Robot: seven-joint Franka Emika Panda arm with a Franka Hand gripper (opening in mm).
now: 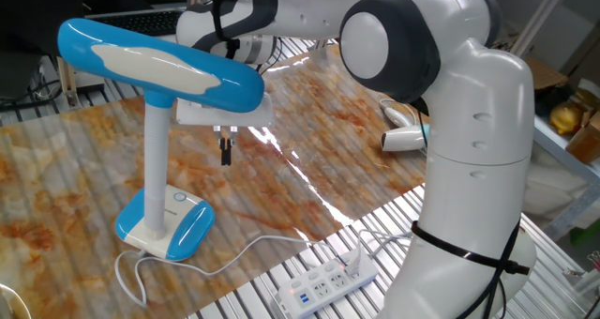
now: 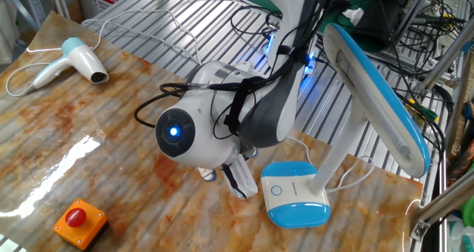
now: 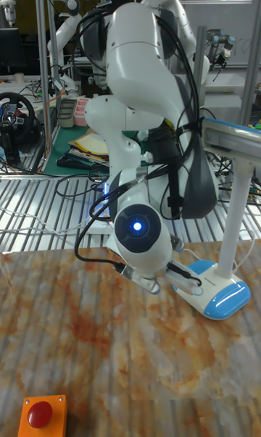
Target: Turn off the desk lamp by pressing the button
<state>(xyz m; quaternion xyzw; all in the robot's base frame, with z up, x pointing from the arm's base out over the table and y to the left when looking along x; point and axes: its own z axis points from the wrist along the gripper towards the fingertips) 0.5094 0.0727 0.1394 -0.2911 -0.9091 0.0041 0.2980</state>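
The desk lamp (image 1: 155, 159) stands at the left of the marbled table, its long blue head (image 1: 159, 64) overhanging its blue-white base (image 1: 169, 225). On the base's white face sits the small ringed button (image 2: 276, 190), uncovered. My gripper (image 1: 225, 154) hangs under the lamp head, above the table and to the right of the base, apart from it. Its dark fingertips show as one narrow tip, shut on nothing. In the other fixed view the white fingers (image 2: 237, 181) slant down just left of the base (image 2: 296, 204). The tall fixed view shows the gripper (image 3: 185, 277) beside the base (image 3: 217, 296).
A white-and-blue hair dryer (image 2: 78, 59) lies at the far corner. A red button on an orange box (image 2: 78, 219) sits near the table edge. A white power strip (image 1: 328, 281) and the lamp's cord (image 1: 234, 253) lie by the arm's foot.
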